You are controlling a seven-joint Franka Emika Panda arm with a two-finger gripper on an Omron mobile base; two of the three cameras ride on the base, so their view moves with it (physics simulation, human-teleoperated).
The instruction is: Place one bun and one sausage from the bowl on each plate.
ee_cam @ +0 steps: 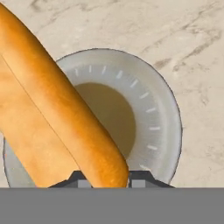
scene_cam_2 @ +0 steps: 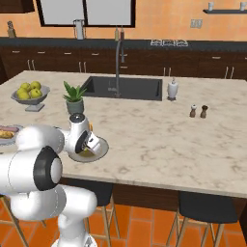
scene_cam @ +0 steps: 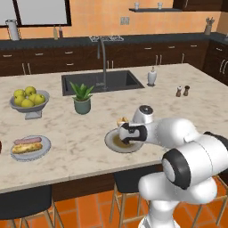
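Gripper [ee_cam: 105,181] pinches the bun [ee_cam: 57,113] over the near plate [ee_cam: 153,127], its fingertips mostly buried under bread. Far plate [scene_cam: 44,149] carries bun and sausage; the arm blocks the near plate's right side.

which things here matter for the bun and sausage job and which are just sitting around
Job: bun in the gripper; near plate under it; far plate, already holding a bun and sausage.

Just sitting around: apple bowl, potted plant, soap dispenser, two shakers.

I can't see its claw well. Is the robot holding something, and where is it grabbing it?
Yes, a bun. The claw pinches it at one end, above the grey plate.
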